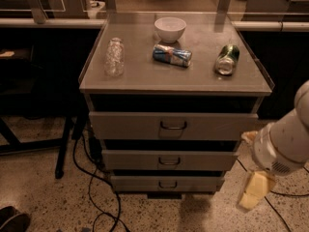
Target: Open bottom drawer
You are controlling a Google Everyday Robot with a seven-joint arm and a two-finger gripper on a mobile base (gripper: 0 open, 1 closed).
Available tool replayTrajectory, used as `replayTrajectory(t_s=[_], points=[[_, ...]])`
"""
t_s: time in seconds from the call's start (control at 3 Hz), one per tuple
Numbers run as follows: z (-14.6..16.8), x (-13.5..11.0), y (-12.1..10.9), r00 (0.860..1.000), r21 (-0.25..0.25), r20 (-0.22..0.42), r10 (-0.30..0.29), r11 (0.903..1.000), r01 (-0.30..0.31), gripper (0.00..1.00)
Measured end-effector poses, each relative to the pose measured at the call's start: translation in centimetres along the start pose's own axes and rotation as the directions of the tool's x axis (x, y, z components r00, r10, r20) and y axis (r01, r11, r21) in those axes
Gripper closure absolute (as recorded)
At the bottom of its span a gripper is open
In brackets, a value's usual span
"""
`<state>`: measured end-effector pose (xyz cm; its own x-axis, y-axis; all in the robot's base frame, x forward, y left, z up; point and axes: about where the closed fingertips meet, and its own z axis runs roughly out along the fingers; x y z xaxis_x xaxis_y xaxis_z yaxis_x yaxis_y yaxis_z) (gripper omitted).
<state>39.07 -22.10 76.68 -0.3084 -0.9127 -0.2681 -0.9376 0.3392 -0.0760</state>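
grey metal cabinet (176, 129), three drawers stacked, all looking pushed in. bottom drawer (167, 183) is the lowest one, just above the speckled floor (38, 197), with the narrowest front and a small dark wire handle at its centre. claw (255, 193) hangs low at the right, under the white arm (285, 141), right of the cabinet at about bottom drawer height, apart from the handle. claw state: open. top surface (145, 79) carries a white bowl (170, 29) at the far middle, a clear bottle (114, 57) lying at the left, a blue can (172, 55) on its side in the middle and a green can (227, 59) lying at the right. black cables (91, 178) trail on the floor left of the cabinet.
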Motion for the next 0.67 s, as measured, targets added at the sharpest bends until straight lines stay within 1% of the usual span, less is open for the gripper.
replayTrajectory(t_s=[0.33, 0.67], points=[[6.45, 2.33, 0.94, 0.999, -0.067, -0.003, 0.052, 0.9964, -0.052, 0.00], [6.48, 2.34, 0.95, 0.999, -0.067, -0.003, 0.052, 0.9964, -0.052, 0.00]])
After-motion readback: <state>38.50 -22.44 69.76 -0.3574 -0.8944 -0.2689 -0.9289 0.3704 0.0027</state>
